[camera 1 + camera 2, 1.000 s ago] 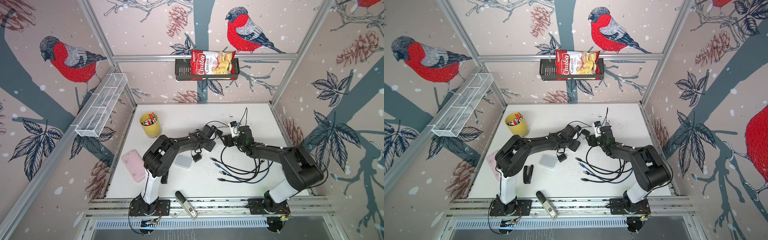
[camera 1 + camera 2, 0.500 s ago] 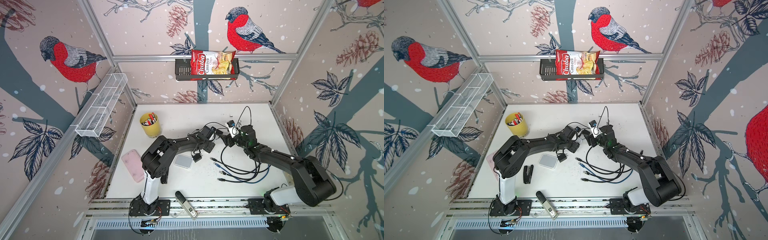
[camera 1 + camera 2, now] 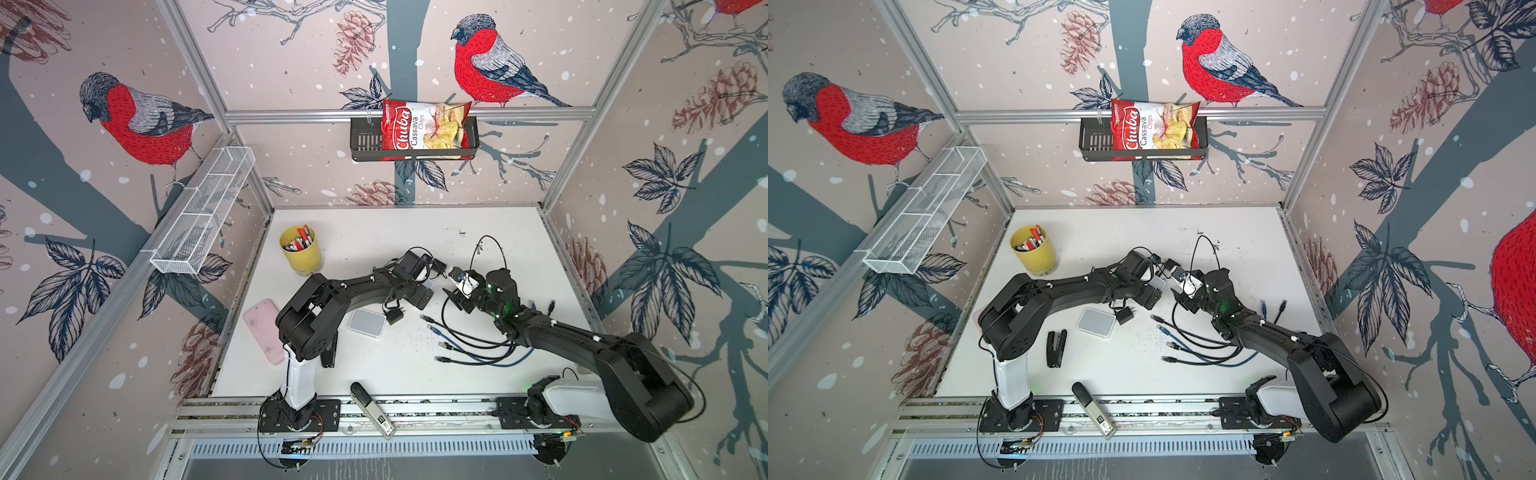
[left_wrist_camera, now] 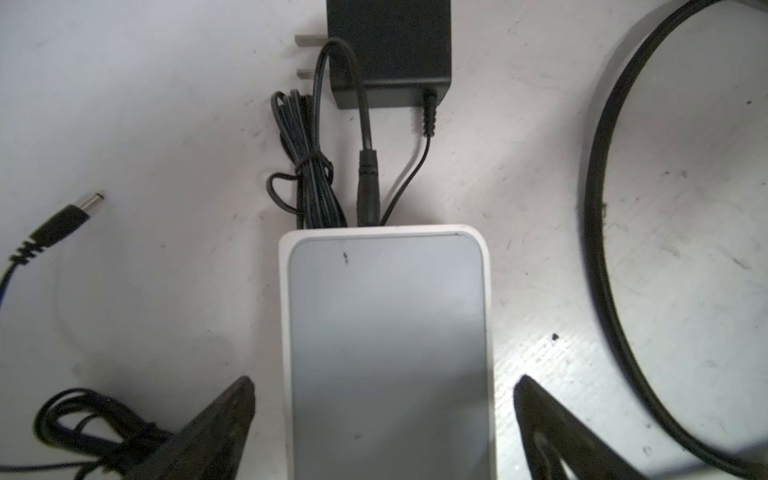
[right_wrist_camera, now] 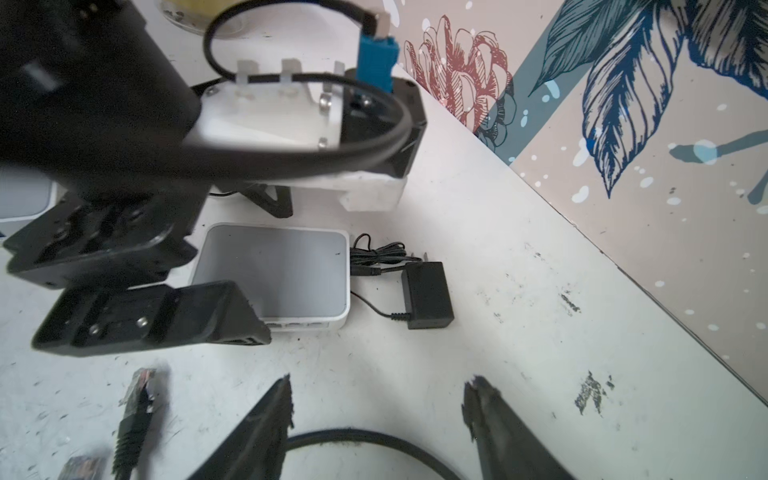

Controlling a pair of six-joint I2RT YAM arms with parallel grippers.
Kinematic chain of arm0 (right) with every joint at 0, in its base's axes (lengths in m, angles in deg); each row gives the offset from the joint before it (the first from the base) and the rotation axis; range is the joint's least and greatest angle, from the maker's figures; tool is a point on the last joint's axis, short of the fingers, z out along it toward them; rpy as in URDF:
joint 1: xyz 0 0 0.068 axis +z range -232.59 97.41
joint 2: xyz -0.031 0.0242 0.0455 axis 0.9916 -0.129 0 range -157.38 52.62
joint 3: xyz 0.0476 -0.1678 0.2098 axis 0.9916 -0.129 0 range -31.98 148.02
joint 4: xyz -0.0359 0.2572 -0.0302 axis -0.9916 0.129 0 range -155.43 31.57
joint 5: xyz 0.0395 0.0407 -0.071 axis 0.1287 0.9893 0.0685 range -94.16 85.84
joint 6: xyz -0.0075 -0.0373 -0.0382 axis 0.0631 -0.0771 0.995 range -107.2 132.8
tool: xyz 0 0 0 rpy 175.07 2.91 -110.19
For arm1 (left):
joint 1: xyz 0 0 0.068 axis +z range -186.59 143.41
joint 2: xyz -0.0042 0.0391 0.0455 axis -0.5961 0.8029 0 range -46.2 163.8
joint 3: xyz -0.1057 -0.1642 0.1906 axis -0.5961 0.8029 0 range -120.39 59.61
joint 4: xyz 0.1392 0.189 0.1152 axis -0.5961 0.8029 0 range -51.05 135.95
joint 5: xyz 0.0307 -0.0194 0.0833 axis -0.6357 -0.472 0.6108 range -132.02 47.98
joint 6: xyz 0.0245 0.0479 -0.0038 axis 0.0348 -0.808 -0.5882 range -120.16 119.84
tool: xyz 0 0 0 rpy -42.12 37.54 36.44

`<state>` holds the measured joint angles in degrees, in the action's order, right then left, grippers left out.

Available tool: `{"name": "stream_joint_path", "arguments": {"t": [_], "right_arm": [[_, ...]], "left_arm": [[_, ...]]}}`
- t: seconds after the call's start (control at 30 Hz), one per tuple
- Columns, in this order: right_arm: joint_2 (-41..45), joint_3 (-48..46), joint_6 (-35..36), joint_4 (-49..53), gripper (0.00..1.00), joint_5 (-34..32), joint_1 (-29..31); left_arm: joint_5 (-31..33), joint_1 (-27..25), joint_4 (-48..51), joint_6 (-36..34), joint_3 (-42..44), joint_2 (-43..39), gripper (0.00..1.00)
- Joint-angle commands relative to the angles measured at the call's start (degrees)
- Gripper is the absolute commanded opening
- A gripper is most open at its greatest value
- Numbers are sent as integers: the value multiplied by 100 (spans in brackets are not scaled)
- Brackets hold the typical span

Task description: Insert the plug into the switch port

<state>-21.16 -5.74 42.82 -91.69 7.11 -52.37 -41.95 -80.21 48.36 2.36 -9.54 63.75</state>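
In the left wrist view, the switch (image 4: 386, 353) lies flat on the white, scratched worktop (image 4: 145, 124). It is a white box with round corners and a smooth grey top. The left gripper (image 4: 384, 381) hangs over it with its jaws open, one on each side of the switch, and a small gap shows on both sides. The plug (image 4: 368, 187) is a small, black, round stick. Its long side runs in line with the switch's long side. Its front end goes out of sight at the short edge of the switch far from the jaws. Its back end points at the adapter (image 4: 388, 50), a black blocky box with two flat metal pins. A thin black cord (image 4: 307, 178), tied in a bundle, lies just beside the plug. A spare plug (image 4: 85, 208) with a shiny tip lies loose, well apart.

In the right wrist view, the right gripper (image 5: 380, 380) has its jaws open and holds nothing. The plug lies flat, between the switch and the adapter.

In both top views, the two grippers are close together near the middle of the worktop, and the plug is too small to make out.
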Motion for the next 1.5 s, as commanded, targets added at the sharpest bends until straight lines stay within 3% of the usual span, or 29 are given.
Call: {"name": "stream_joint_path", "arguments": {"t": [0.0, 0.37, 0.57, 0.93, 1.33, 1.47], "right_arm": [[77, -34, 217, 156, 66, 241, 0], [171, 103, -233, 7, 65, 566, -105], [171, 153, 125, 417, 62, 549, -133], [176, -108, 852, 1086, 55, 580, 671], [-677, 449, 1247, 1914, 37, 28, 1059], [-820, 531, 1286, 2066, 36, -72, 1113]], "left_arm": [[-120, 11, -102, -59, 99, -158, 96], [4, 47, -646, 13, 595, -545, 96], [-57, 248, -909, 200, 891, -904, 96], [-561, 926, -1697, 1030, 1817, -1725, 96], [-673, 1083, -2096, 1224, 2289, -2047, 96], [-717, 1105, -2171, 1233, 2346, -2074, 96]]}}
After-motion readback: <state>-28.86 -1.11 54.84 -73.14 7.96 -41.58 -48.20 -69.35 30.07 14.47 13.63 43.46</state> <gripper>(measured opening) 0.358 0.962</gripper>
